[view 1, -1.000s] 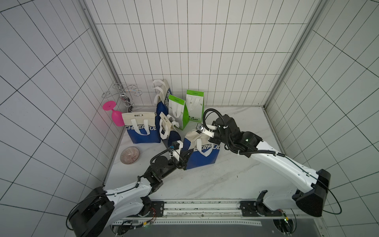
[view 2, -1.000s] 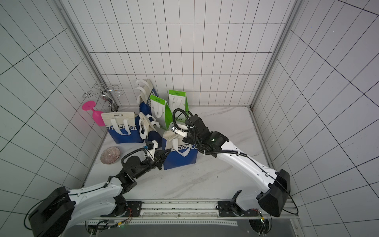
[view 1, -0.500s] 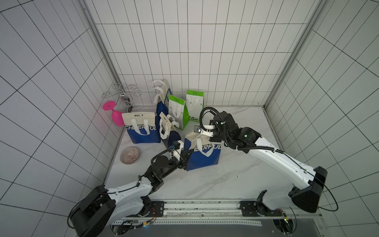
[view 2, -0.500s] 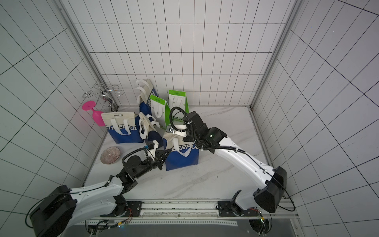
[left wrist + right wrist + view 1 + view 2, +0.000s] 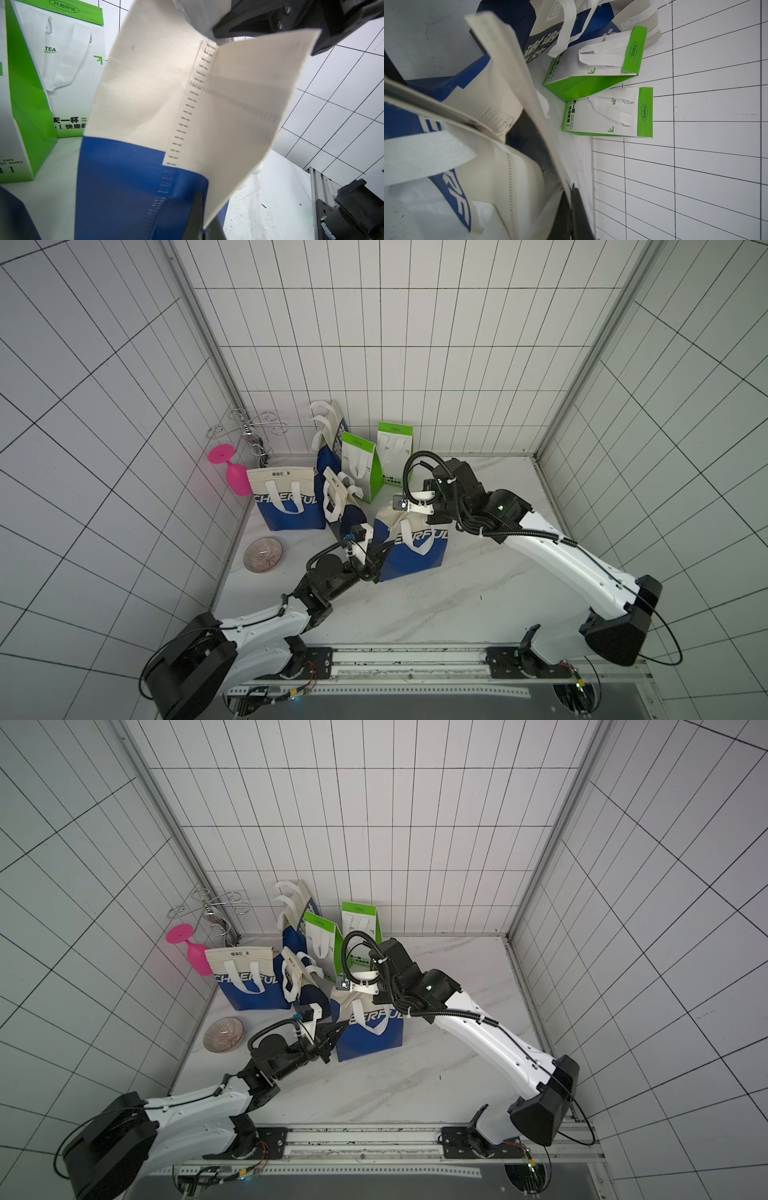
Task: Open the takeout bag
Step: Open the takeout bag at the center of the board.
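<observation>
Takeout bag (image 5: 409, 547) before bag cluster (image 5: 357, 472) (bowl (image 5: 262, 555) left).

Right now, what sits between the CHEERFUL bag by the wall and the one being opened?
A tilted dark-blue bag with white handles stands between the wall-side bag and the takeout bag; both top views show it.

White marble table (image 5: 457, 605). Back-left: 3 blue-cream bags (image 5: 286, 506) and 2 green bags (image 5: 360, 468), upright or leaning, packed close. Nearer centre: front bag (image 5: 419, 560), upright. Left edge: striped bowl (image 5: 262, 555). Back-left corner: wire rack (image 5: 249, 431).
</observation>
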Robot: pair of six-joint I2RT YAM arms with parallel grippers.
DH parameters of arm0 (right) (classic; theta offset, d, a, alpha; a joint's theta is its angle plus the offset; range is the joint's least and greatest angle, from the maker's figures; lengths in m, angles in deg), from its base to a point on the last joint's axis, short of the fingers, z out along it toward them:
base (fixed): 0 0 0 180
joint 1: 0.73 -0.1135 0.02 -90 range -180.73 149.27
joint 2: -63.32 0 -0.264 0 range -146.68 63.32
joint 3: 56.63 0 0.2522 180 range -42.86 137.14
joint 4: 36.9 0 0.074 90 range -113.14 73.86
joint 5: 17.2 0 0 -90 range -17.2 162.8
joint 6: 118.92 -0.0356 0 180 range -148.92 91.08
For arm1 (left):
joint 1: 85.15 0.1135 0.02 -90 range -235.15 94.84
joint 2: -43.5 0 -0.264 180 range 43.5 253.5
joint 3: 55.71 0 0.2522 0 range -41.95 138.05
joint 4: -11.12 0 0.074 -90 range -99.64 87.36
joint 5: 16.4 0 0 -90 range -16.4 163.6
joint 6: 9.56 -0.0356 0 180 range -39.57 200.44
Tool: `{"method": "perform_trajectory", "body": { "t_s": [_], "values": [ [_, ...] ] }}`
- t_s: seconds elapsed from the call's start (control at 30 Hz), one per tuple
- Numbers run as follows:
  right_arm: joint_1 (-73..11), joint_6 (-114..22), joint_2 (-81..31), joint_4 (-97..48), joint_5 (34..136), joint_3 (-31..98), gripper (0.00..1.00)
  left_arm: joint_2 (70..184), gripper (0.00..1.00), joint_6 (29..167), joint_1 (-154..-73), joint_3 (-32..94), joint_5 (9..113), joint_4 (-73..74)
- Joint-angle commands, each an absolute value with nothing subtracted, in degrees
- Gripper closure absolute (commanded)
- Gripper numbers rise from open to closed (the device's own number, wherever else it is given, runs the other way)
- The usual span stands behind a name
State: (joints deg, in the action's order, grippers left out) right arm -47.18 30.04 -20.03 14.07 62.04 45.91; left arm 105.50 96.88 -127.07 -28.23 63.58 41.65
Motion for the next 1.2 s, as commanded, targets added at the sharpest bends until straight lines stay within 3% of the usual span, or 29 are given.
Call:
{"method": "perform_trajectory", "body": {
  "t_s": [0.0, 0.43, 1.17],
  "values": [
    [-45.8, 33.9, -19.7, 11.0, 59.6, 58.1, 1.0, 106.8, 1.0, 96.4, -127.3, -28.7, 62.9, 36.0],
    [-44.4, 38.1, -22.4, 11.4, 59.7, 62.7, 1.0, 108.2, 1.0, 96.5, -127.3, -28.2, 62.6, 35.6],
    [-38.3, 33.8, -23.2, 16.5, 73.5, 63.8, 1.0, 112.0, 1.0, 96.1, -127.3, -25.2, 65.5, 28.8]
  ]
}}
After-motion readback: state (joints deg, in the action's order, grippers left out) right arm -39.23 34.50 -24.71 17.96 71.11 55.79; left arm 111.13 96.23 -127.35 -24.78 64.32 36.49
